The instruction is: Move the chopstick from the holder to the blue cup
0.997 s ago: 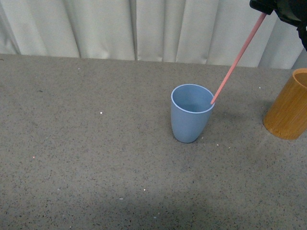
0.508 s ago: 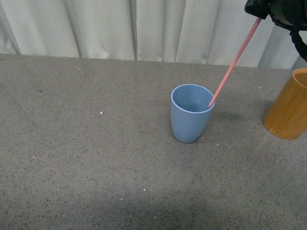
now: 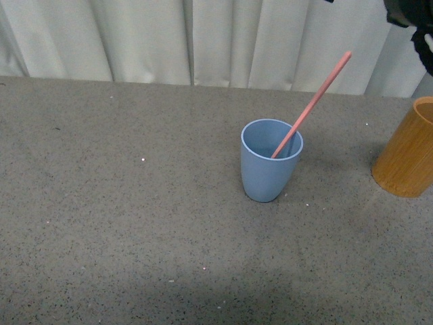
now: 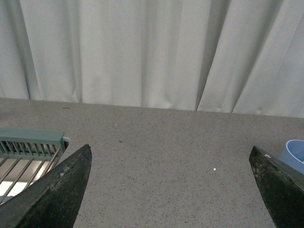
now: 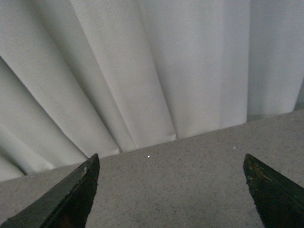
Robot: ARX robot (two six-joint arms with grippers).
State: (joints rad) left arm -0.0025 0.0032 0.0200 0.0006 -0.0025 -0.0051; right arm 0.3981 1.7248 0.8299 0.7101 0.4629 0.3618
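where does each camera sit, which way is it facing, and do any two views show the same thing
Front view: on the robot's body, looking down across the grey table at the blue cup holding a pink chopstick, with the wooden holder at the right edge; part of the right arm shows in the top right corner.
Left wrist view: on the left arm, facing the curtain; the open left hand frames it.
Right wrist view: faces curtain folds; the open right hand shows.
Shared: the blue cup's rim also appears in the left wrist view.
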